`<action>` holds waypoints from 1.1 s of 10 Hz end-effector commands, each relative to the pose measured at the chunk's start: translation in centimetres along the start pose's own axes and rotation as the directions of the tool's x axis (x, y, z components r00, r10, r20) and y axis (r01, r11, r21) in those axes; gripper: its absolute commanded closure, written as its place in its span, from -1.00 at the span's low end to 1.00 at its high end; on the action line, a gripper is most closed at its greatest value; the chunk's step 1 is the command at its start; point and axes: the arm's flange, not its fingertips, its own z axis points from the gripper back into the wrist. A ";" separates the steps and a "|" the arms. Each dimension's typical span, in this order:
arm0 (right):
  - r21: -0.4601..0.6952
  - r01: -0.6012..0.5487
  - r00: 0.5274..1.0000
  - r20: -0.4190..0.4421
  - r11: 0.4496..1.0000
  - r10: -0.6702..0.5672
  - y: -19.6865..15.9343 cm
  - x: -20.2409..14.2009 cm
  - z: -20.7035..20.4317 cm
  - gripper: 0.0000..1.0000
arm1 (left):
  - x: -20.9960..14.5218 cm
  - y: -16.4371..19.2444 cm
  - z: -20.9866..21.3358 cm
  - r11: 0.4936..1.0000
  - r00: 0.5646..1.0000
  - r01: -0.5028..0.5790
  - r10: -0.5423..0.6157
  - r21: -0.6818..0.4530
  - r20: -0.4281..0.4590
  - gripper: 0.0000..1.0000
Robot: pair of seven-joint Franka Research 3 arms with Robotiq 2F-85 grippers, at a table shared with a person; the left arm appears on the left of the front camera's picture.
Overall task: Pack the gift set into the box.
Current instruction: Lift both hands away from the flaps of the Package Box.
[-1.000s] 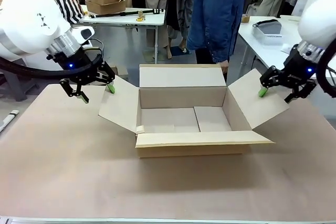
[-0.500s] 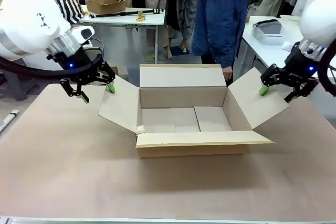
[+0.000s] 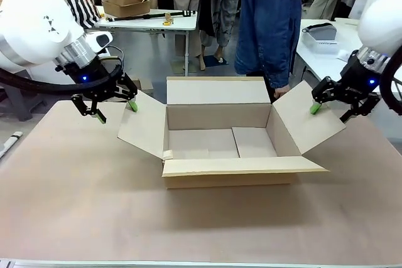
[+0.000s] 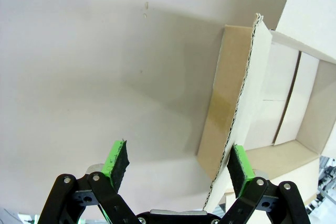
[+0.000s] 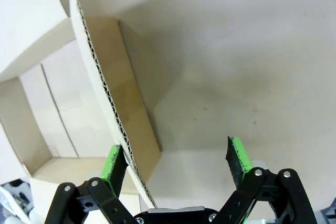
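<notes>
Cardboard box (image 3: 220,117); wrist views show left end effector (image 4: 178,156), right end effector (image 5: 175,153) spread, unclamped, astride flaps (image 4: 231,77).

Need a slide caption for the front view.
Open left gripper and right gripper straddle side flaps of the empty box; a person stands behind.

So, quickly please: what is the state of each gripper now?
Left gripper: open, astride the left flap of the box, gripping nothing.
Right gripper: open, astride the right flap, gripping nothing.
</notes>
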 end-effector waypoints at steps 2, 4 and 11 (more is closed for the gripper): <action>-0.028 0.006 1.000 -0.001 1.000 -0.006 -0.1 -0.1 0.1 -1.00 | 0.0 -0.1 0.2 1.000 1.000 -0.012 0.012 0.017 0.012 -1.00; -0.028 0.006 1.000 -0.001 1.000 -0.006 -0.1 -0.1 0.1 -1.00 | 0.0 -0.1 0.2 1.000 1.000 -0.012 0.012 0.017 0.012 -1.00; -0.028 0.006 1.000 -0.001 1.000 -0.006 -0.1 -0.1 0.1 -1.00 | 0.0 -0.1 0.2 1.000 1.000 -0.012 0.012 0.017 0.012 -1.00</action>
